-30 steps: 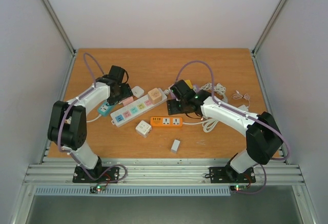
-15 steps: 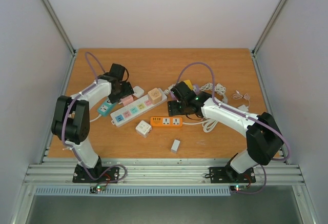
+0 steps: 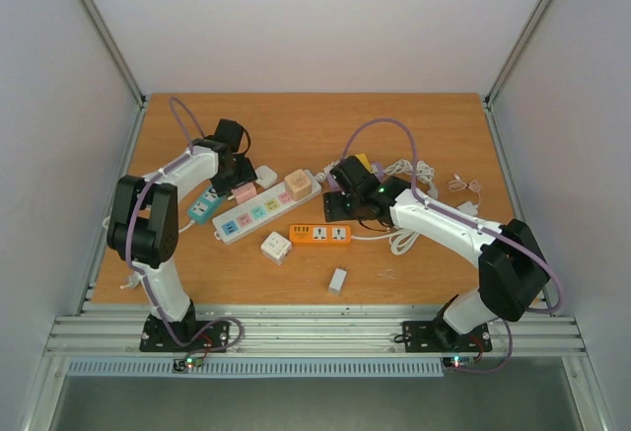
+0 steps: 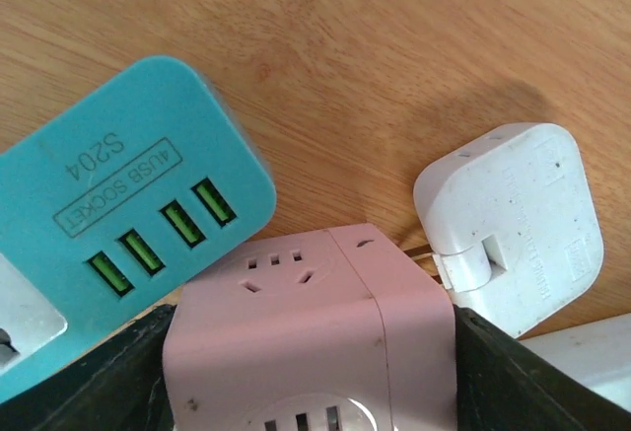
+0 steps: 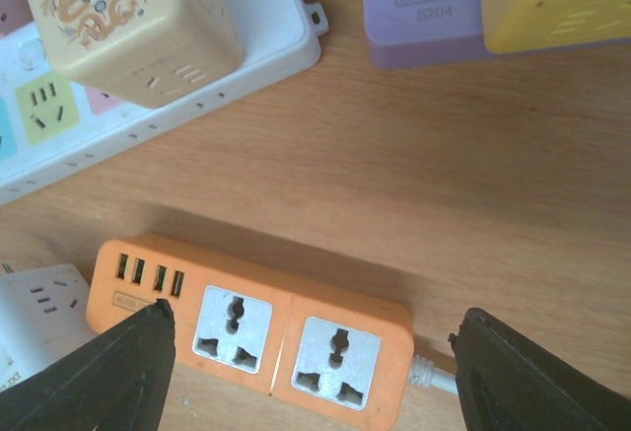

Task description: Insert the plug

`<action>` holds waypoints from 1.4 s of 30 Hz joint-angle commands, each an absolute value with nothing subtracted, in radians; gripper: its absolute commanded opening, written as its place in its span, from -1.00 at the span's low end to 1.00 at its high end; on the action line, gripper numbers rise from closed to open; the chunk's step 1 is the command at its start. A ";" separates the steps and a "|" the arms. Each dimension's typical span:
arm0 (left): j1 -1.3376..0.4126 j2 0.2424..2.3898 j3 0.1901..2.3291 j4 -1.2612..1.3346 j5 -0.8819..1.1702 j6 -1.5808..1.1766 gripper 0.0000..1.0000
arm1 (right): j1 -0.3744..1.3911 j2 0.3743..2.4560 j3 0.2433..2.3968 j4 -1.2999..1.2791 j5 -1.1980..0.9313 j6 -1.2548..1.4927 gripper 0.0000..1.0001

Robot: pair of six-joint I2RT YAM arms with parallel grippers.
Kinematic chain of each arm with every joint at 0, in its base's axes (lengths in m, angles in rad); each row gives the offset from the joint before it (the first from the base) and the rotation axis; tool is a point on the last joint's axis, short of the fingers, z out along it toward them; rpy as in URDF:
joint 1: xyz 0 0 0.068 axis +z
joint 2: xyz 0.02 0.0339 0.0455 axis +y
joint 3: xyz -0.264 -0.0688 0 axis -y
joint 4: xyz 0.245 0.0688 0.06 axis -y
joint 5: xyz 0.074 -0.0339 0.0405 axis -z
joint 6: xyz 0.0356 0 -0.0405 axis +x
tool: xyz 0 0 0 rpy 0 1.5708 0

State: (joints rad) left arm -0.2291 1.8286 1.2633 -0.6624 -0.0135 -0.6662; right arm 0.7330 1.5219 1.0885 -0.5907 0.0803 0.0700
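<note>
Fingers of my left gripper [image 4: 311, 357] clamp the pink cube socket [image 4: 296, 293] — my right gripper [image 5: 314, 315] hangs spread wide over the orange power strip [image 5: 246, 324].

Packed middle, open far edge.
Table's [image 3: 296, 120] far edge bare; white strip [image 3: 258, 211] and orange strip [image 3: 320, 235] block the centre (pink cube [image 4: 315, 323] wedged in my left gripper [image 4: 314, 392], teal socket [image 4: 118, 204] just beside).

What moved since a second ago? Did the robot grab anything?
The left arm swung its elbow toward the middle of the table, and the left gripper edged slightly farther from the bases. Its fingers sit against both sides of the pink cube. The right arm barely shifted; the right gripper hangs open over the orange strip. Nothing else moved.
</note>
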 commanded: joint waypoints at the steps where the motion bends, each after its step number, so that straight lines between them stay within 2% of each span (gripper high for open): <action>1: -0.224 1.824 1.285 -0.676 -0.014 -0.666 0.28 | 0.733 1.478 1.104 -0.590 0.124 0.081 0.55; 3: -0.224 1.816 1.285 -0.669 -0.003 -0.660 0.10 | 0.733 1.472 1.107 -0.589 0.128 0.084 0.55; 5: -0.224 1.799 1.273 -0.656 0.020 -0.657 0.01 | 0.733 1.465 1.110 -0.586 0.126 0.086 0.55; 12: -0.224 1.626 1.188 -0.556 0.112 -0.654 -0.01 | 0.733 1.420 1.106 -0.539 0.102 0.065 0.57; 20: -0.227 1.386 1.039 -0.180 0.460 -0.644 0.01 | 0.733 1.364 1.100 -0.447 0.015 0.139 0.70; 27: -0.234 1.274 0.965 0.060 0.615 -0.749 0.02 | 0.732 1.364 1.162 -0.361 -0.153 0.135 0.83; 32: -0.234 1.218 0.965 0.060 0.639 -0.760 0.05 | 0.740 1.377 1.203 -0.287 -0.257 0.134 0.85; 35: -0.235 1.203 0.966 0.048 0.632 -0.781 0.06 | 0.754 1.424 1.283 -0.344 -0.192 0.148 0.85; 42: -0.233 1.199 0.999 -0.060 0.588 -0.834 0.06 | 0.793 1.555 1.433 -0.364 -0.202 0.118 0.85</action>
